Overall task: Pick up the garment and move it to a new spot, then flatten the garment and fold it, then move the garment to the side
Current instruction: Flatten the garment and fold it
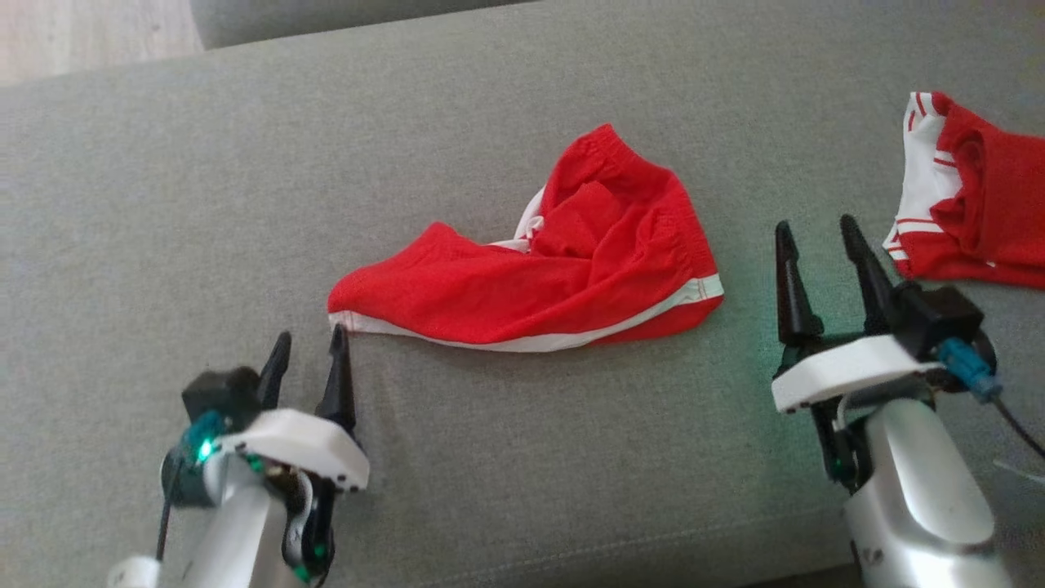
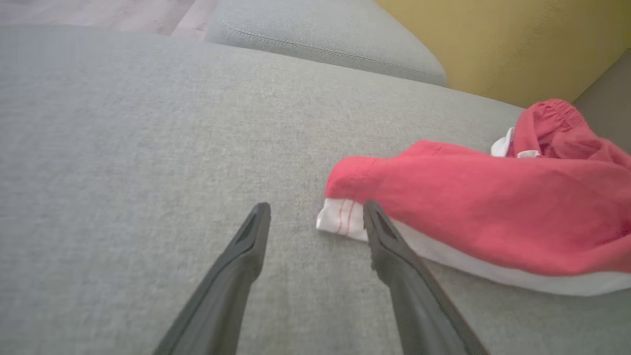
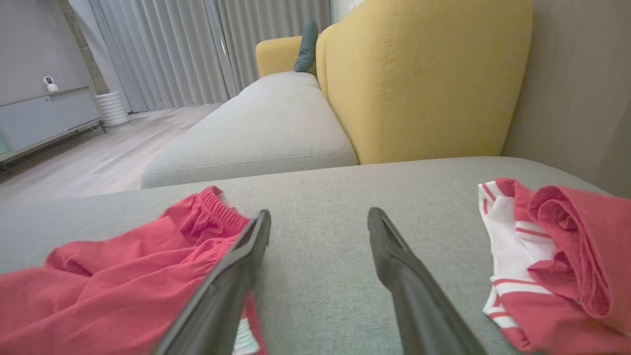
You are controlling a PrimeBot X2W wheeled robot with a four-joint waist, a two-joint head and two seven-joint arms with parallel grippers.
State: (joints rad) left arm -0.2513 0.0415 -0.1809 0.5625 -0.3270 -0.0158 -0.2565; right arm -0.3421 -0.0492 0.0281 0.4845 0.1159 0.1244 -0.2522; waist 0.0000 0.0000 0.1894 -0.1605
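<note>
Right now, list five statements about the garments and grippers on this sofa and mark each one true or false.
1. The red shorts lie crumpled on the grey cushion. True.
2. The left gripper holds the shorts' hem clear of the cushion. False: its fingers are spread at the white-trimmed corner and grip nothing.
3. The right gripper is open, between the shorts and a second red-and-white garment. True.
4. That second garment lies on the robot's left of the shorts. False: it lies on the robot's right.
5. A yellow backrest rises behind the cushion. True.
</note>
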